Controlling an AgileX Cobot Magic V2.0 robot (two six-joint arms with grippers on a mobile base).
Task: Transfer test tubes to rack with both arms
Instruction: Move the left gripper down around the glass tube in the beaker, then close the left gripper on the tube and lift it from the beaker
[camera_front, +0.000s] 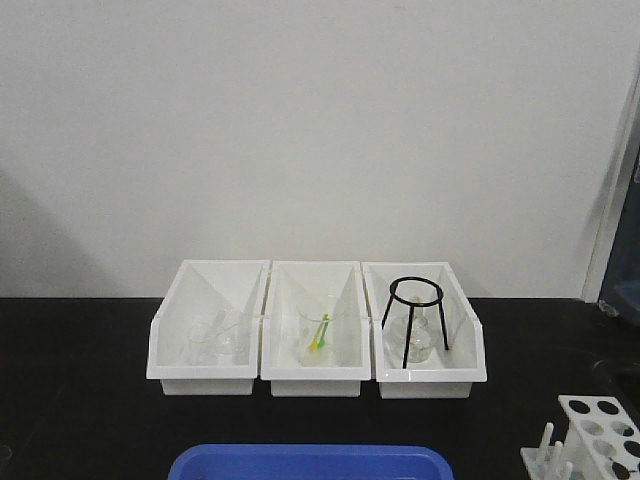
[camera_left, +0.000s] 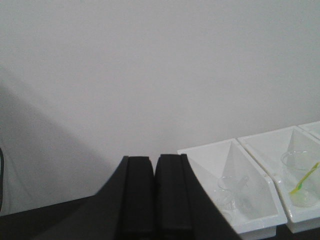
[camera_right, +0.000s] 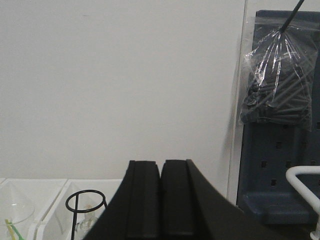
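- Front-facing view: the rack sits at the bottom right corner of the black table. It's cut off by the frame edge, so only a few dark holes and a couple of pegs show.
- The left bin has clear glass in it, but it's too faint to sort tubes from beakers. The left wrist view shows the same pile just as murky.
- The middle bin holds a beaker with something green and yellow leaning in it.
- The right bin holds a black tripod standing over more glass.
- A blue tray sits at the front edge, only its back rim in frame.
- The left gripper has its fingers pressed nearly together with just a thin seam, nothing between them. It's up in the air facing the wall.
- The right gripper is the same: fingers closed up with nothing held.
- Behind it, a bag of dark bits hangs on a blue pegboard. I can't make out the contents.
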